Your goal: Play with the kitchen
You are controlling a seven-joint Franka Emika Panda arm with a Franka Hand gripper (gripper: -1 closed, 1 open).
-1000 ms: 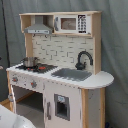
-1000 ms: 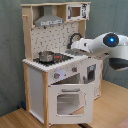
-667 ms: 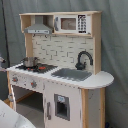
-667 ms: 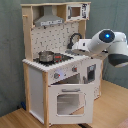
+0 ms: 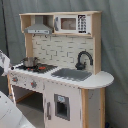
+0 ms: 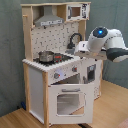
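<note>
White arm [image 6: 107, 44] enters from the second exterior view's right, held level, wrist with blue light pointing toward that view's left. Pincer [image 6: 71, 48] at the tip; finger state unreadable.

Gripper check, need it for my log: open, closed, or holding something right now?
Gripper: cannot be told; only the arm shows, beside the kitchen.
</note>
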